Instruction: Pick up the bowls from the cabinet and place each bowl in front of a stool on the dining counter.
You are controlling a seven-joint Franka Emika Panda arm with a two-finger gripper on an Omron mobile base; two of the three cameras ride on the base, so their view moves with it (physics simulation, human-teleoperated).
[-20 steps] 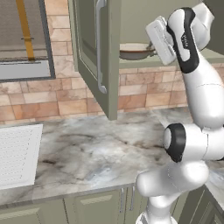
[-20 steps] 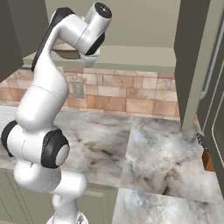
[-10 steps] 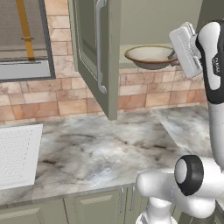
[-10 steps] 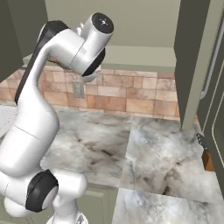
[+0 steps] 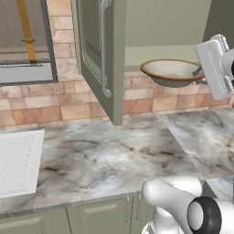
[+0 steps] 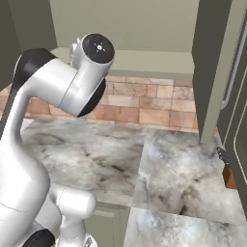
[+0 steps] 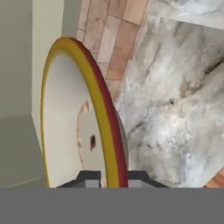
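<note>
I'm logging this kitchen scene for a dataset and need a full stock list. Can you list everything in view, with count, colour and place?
bowl: one, cream with brownish rim, held just in front of the cabinet shelf, above the counter.
cabinet: one, sage green, on the wall, door swung open with a silver bar handle.
counter: one, grey-white veined marble, below the cabinet.
tile wall: tan and pink brick-like tiles behind the counter.
window: one, grey frame with a yellow bar, upper left.
base cabinets: pale green, under the counter.
white panel: one, at the counter's left.
gripper: one, dark tips shut on the bowl's rim.
</note>
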